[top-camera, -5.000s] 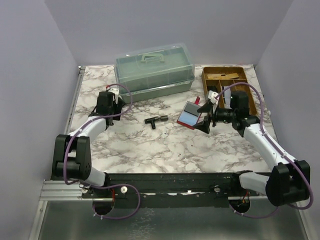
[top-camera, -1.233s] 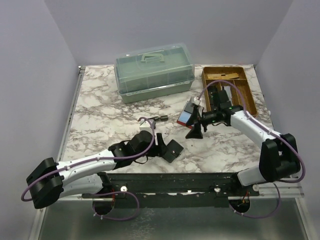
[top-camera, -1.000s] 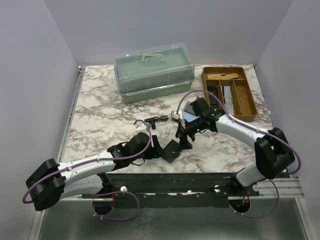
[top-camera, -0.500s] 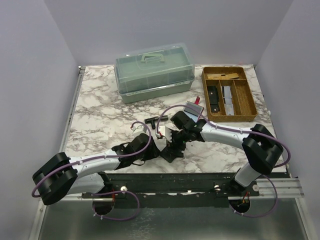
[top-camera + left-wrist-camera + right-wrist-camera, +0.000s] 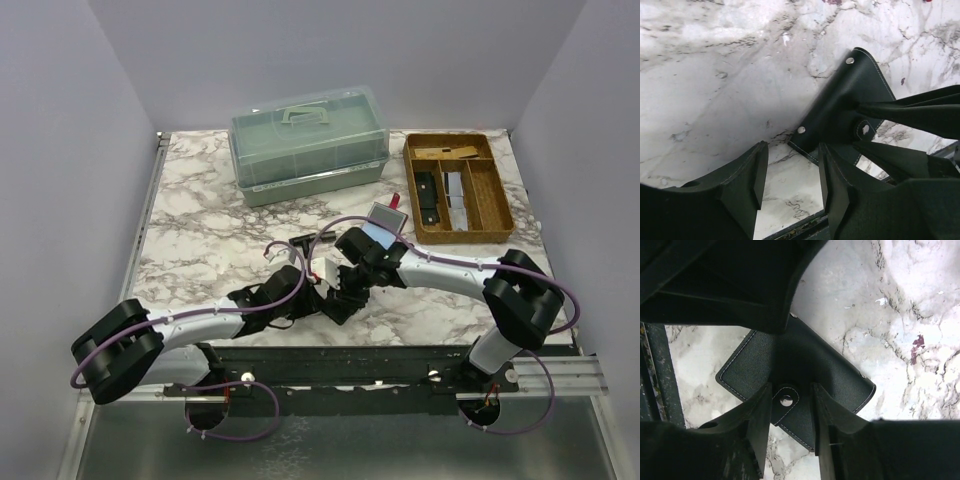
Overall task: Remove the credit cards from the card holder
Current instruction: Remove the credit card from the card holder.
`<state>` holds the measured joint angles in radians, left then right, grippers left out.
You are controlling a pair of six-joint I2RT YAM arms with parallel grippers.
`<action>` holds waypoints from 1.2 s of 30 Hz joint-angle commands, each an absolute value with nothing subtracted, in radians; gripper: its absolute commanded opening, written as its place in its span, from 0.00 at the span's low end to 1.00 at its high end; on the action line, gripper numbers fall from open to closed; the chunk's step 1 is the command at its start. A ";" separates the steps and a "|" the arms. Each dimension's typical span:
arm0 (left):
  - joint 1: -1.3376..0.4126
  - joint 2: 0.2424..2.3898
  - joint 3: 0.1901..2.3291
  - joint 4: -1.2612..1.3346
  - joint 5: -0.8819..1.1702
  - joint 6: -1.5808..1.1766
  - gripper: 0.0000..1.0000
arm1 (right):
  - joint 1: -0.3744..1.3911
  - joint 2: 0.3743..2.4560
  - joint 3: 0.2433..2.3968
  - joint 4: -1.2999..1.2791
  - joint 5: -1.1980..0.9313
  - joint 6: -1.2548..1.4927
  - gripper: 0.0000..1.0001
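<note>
Closest to you, near the front edge of the marble surface (image 5: 200,220), both arms meet over the black card holder (image 5: 850,95), which lies flat and closed. No card shows on it.

Your left end effector (image 5: 792,150) is released: its fingers stand apart with bare marble between them, and the holder's near stitched edge sits just at their tips.

Your right end effector (image 5: 791,387) comes in from the opposite side, low over the holder. Its fingers straddle the snap tab (image 5: 786,400). One finger looks to be against the tab, but you cannot tell from these views whether it is clamped on it.

Farther back, a small black T-shaped part (image 5: 303,243) lies on the surface. Right of it rests a grey and pale blue folding case (image 5: 383,219), with a bit of red showing at its far corner.

Beyond that, at the right rear, the brown wooden tray (image 5: 462,237) holds silvery cards (image 5: 455,188) and black holders (image 5: 426,195) in its compartments. At the left rear stands the closed green lidded box (image 5: 308,145).
</note>
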<state>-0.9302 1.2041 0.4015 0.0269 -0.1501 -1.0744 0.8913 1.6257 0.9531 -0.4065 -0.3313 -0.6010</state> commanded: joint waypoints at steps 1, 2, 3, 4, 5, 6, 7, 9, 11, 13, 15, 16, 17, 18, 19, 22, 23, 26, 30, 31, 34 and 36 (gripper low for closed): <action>-0.927 1.231 0.370 0.136 -0.090 -1.058 0.50 | 0.895 1.630 0.974 -0.441 -0.291 -0.629 0.33; -0.928 1.242 0.364 0.152 -0.081 -1.059 0.50 | 0.894 1.629 0.977 -0.446 -0.303 -0.632 0.27; -0.927 1.250 0.359 0.173 -0.070 -1.061 0.50 | 0.894 1.627 0.979 -0.451 -0.314 -0.632 0.23; -0.927 1.260 0.354 0.189 -0.063 -1.065 0.50 | 0.894 1.624 0.982 -0.454 -0.322 -0.632 0.19; -0.927 1.269 0.348 0.205 -0.055 -1.068 0.50 | 0.894 1.622 0.985 -0.460 -0.328 -0.633 0.16; -0.927 1.277 0.343 0.219 -0.048 -1.070 0.51 | 0.893 1.618 0.988 -0.465 -0.336 -0.635 0.14; -0.927 1.283 0.338 0.230 -0.043 -1.072 0.51 | 0.892 1.614 0.989 -0.469 -0.343 -0.638 0.13; -0.927 1.289 0.325 0.255 -0.032 -1.076 0.52 | 0.884 1.602 0.989 -0.467 -0.353 -0.640 0.11; -0.927 1.280 0.311 0.269 -0.034 -1.085 0.53 | 0.865 1.589 0.989 -0.464 -0.372 -0.637 0.11; -0.927 1.255 0.293 0.270 -0.052 -1.095 0.54 | 0.821 1.576 1.000 -0.478 -0.420 -0.624 0.14; -0.927 1.212 0.269 0.270 -0.075 -1.106 0.55 | 0.780 1.556 1.007 -0.487 -0.490 -0.605 0.25; -0.926 1.188 0.257 0.270 -0.085 -1.110 0.55 | 0.766 1.546 1.006 -0.489 -0.522 -0.594 0.30; -0.925 1.157 0.245 0.270 -0.094 -1.111 0.55 | 0.757 1.538 1.003 -0.492 -0.551 -0.587 0.34; -0.925 1.130 0.233 0.269 -0.104 -1.112 0.55 | 0.754 1.531 0.998 -0.491 -0.567 -0.581 0.38; -0.924 1.105 0.223 0.267 -0.115 -1.114 0.55 | 0.753 1.527 0.987 -0.489 -0.575 -0.580 0.41; -0.921 1.064 0.207 0.241 -0.142 -1.132 0.54 | 0.752 1.541 0.966 -0.479 -0.570 -0.584 0.52; -0.920 1.065 0.210 0.233 -0.143 -1.136 0.54 | 0.753 1.551 0.967 -0.483 -0.572 -0.585 0.56; -0.919 1.096 0.219 0.233 -0.131 -1.131 0.54 | 0.753 1.564 0.965 -0.493 -0.596 -0.606 0.65; -0.918 1.140 0.221 0.284 -0.095 -1.084 0.54 | 0.752 1.547 0.908 -0.486 -0.647 -0.750 0.71; -0.916 1.147 0.223 0.293 -0.088 -1.067 0.54 | 0.752 1.526 0.879 -0.476 -0.669 -0.808 0.72; -0.914 1.162 0.233 0.295 -0.076 -1.026 0.54 | 0.731 1.449 0.793 -0.421 -0.752 -0.957 0.76; -0.912 1.173 0.238 0.295 -0.069 -1.009 0.54 | 0.707 1.428 0.768 -0.403 -0.791 -0.998 0.78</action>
<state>-0.9218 1.1416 0.2249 0.3145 -0.0937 -1.0786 0.7361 1.5017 0.8223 -0.4515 -0.6540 -0.8104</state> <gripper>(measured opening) 0.538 0.763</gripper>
